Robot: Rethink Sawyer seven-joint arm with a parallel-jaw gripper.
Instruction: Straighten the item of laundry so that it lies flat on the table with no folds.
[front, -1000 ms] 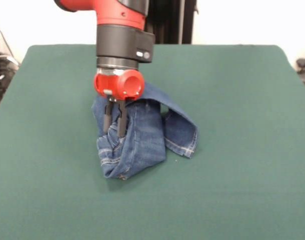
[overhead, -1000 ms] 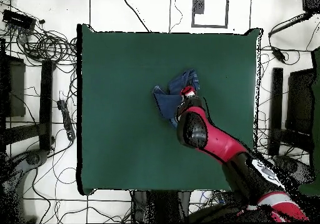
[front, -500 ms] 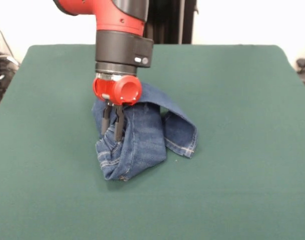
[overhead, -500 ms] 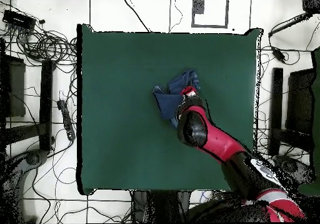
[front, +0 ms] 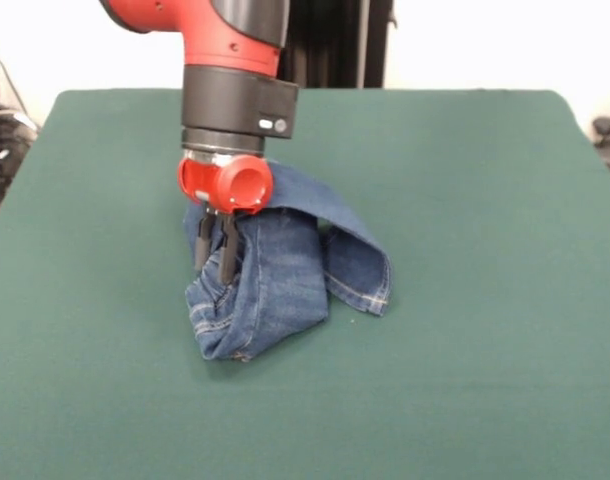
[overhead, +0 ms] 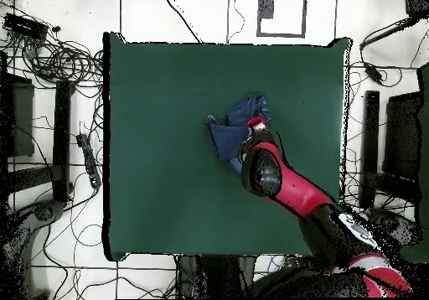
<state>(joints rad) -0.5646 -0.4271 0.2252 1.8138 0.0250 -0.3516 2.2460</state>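
Dark green table (front: 465, 300), seen from front & overhead. Blue denim jeans (front: 285, 270) lie bunched in a heap near table centre, one hemmed leg (front: 360, 265) w/ tan stitching folded out to the side. Red & black arm comes down from above; end effector (front: 215, 245) has its two fingers close together, pinching a fold of the jeans.

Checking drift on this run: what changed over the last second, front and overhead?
The gripper slid toward picture-left in the front view, fingers close together on the jeans, dragging the bunched denim slightly with it. The jeans stay crumpled, one folded leg out to picture-right. The table is unchanged.
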